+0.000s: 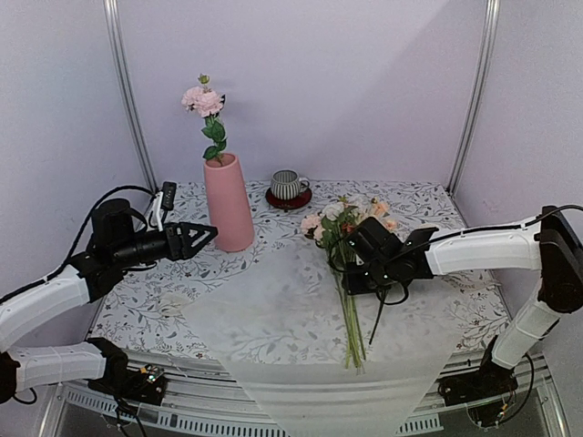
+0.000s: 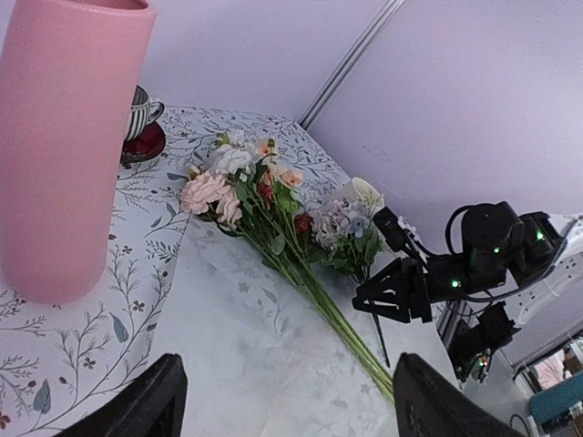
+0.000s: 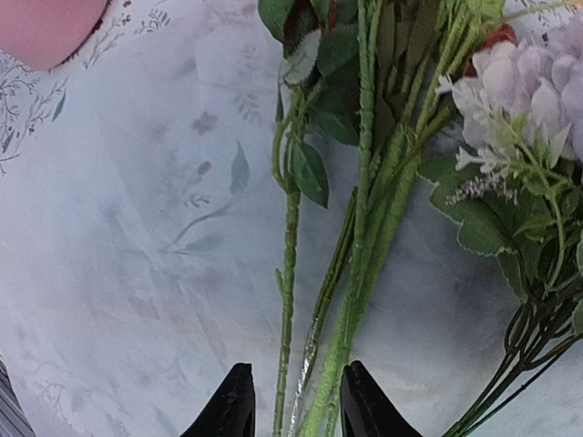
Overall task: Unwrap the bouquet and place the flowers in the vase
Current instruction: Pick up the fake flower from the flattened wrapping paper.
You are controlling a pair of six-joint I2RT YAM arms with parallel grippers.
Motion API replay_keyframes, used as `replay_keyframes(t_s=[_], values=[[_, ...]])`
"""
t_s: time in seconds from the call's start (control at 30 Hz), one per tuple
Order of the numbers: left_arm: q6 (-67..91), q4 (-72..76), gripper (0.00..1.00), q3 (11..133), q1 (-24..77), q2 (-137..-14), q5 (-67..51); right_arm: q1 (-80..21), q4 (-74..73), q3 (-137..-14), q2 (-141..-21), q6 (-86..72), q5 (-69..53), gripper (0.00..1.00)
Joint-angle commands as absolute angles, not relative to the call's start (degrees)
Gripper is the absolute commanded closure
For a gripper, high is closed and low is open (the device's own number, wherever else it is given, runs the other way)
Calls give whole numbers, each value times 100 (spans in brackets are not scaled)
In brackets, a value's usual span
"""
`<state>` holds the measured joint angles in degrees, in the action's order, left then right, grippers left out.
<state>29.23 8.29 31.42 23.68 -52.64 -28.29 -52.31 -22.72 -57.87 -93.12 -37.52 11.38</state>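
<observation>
So the table point(image 1: 137, 300) has a leafy-print cloth and is boxed in by pale walls at the back and both sides. The unwrapped sheet of translucent wrapping paper point(image 1: 273, 309) lies flat across the middle, and its near corner hangs over the front edge. The pink vase point(image 1: 228, 205) stands upright at the back left, just off the paper's far-left edge, with one pink flower point(image 1: 202, 100) in it. The flowers point(image 1: 350, 319) lie loose on the paper, blooms toward the back wall and stem ends close to the front edge. There's a decent strip of bare cloth and paper between them and the vase. The left gripper point(image 2: 290, 364) hovers just left of the vase with its fingers wide apart and nothing in them. The right gripper point(image 3: 296, 369) has its fingers part open above the green stems, so they're not pinching yet. A striped mug point(image 1: 289, 185) on a red saucer point(image 1: 289, 198) sits near the back edge.
</observation>
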Motion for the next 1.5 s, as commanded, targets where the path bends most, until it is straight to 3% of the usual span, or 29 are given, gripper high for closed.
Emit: replay_keyframes(t_s=[0.0,0.13,0.27,1.47], values=[[2941,998,20,3095,2456,-5280,-2871,-5222,-2373,-5378,-9213,-3951,845,67],[2958,1081,20,3086,2491,-5319,-2861,-5225,-2221,-5026,-9119,-4062,590,68],[3000,1158,21,3115,2537,-5423,-2861,-5221,-2121,-4837,-9054,-4117,463,75],[2945,1047,22,3287,2804,-5672,-2602,-5372,-2734,-5257,-9527,-3789,325,77]])
